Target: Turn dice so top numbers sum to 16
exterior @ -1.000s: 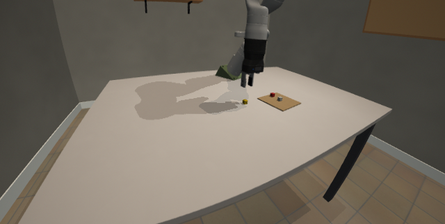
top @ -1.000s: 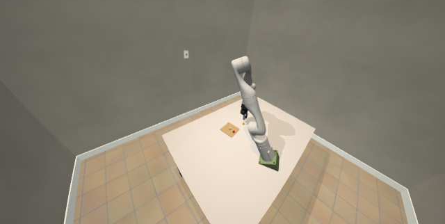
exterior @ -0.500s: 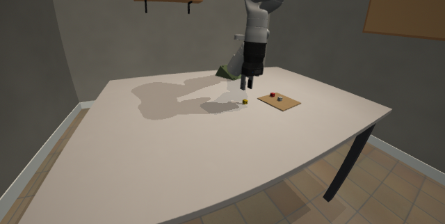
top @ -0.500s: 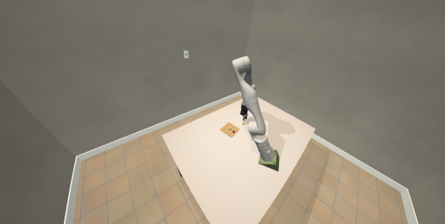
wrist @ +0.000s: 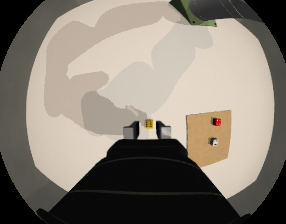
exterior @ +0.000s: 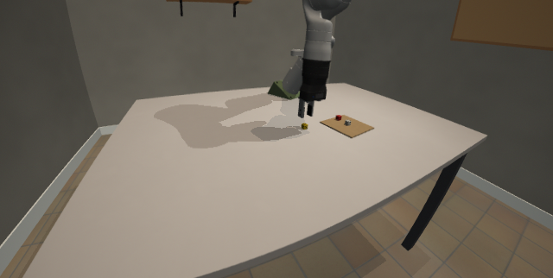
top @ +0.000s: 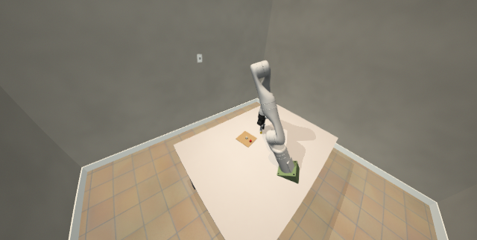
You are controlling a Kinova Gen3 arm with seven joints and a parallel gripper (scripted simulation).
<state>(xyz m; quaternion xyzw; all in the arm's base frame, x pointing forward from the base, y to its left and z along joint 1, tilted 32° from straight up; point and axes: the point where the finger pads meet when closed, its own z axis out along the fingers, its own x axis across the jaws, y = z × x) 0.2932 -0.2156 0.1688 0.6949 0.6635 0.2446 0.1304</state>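
The yellow die (top: 261, 133) (exterior: 304, 126) (wrist: 149, 123) lies on the table off the mat; its top seems to show two rows of pips, probably a six. My gripper (top: 262, 129) (exterior: 306, 115) (wrist: 147, 127) is open and empty, pointing down a little above the yellow die. The red die (top: 250, 141) (exterior: 339, 117) (wrist: 217, 122) and the white die (top: 246, 138) (exterior: 347, 123) (wrist: 214, 142) rest apart on the tan mat (top: 241, 139) (exterior: 352, 133) (wrist: 196, 150). Their top numbers are too small to read surely. The mat lies flat.
The table (top: 231, 180) (exterior: 207, 183) (wrist: 244, 75) carries the arm's green base (top: 288, 174) (exterior: 281, 90) (wrist: 186, 12). The mat is to the right of the gripper in the wrist view. The arm's shadow falls across the table beside the yellow die.
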